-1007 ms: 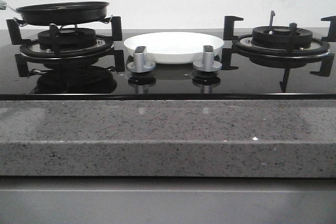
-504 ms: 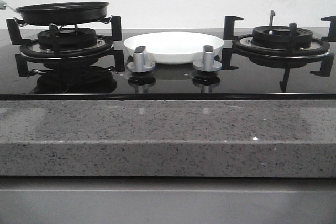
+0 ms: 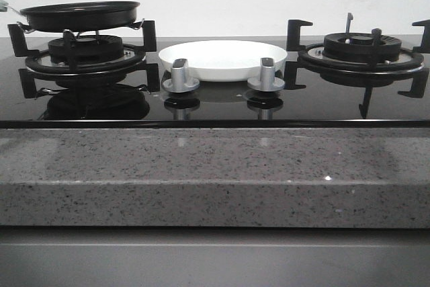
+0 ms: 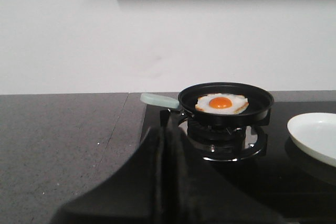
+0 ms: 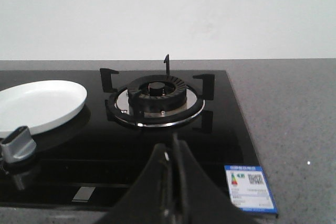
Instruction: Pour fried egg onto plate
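The fried egg (image 4: 221, 103), white with an orange yolk, lies in a black frying pan (image 4: 231, 118) on the left burner. The pan's pale green handle (image 4: 159, 99) points toward my left gripper (image 4: 165, 129), which is shut and empty, a short way from the handle. In the front view the pan (image 3: 80, 16) shows, but the egg is hidden inside it. The white plate (image 3: 222, 58) sits empty on the hob between the burners; it also shows in the left wrist view (image 4: 315, 136) and the right wrist view (image 5: 37, 106). My right gripper (image 5: 172, 145) is shut and empty, in front of the right burner.
The right burner (image 3: 361, 48) with its black pan supports stands bare. Two silver knobs (image 3: 180, 75) (image 3: 267, 74) stand in front of the plate. A grey granite counter edge (image 3: 215, 173) runs along the front. A blue label (image 5: 250, 186) is stuck on the hob's corner.
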`<control>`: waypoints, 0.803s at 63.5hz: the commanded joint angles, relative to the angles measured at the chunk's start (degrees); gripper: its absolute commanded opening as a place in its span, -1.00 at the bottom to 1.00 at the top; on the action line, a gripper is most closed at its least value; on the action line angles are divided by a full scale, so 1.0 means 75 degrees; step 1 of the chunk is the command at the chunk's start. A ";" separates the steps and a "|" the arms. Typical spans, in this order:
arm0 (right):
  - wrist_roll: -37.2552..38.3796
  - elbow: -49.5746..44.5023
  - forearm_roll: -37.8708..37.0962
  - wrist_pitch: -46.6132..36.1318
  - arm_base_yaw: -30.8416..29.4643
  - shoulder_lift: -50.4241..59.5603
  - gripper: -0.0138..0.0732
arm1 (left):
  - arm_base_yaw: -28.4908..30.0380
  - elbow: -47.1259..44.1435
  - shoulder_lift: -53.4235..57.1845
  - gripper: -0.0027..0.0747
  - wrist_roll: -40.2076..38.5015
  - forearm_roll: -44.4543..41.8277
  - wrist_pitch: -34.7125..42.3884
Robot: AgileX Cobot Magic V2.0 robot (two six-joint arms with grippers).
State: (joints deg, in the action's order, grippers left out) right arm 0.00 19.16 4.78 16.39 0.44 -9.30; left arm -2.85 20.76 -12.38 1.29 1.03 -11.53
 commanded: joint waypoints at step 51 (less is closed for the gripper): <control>-0.0054 0.2829 0.0084 -0.0476 -0.0047 -0.3506 0.68 | 0.0032 0.2355 -0.3257 0.81 -0.0068 -0.0035 0.0499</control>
State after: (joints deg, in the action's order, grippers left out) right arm 0.00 38.51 4.99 19.76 0.44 -34.60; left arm -2.85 36.57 -36.58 1.29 0.77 -12.46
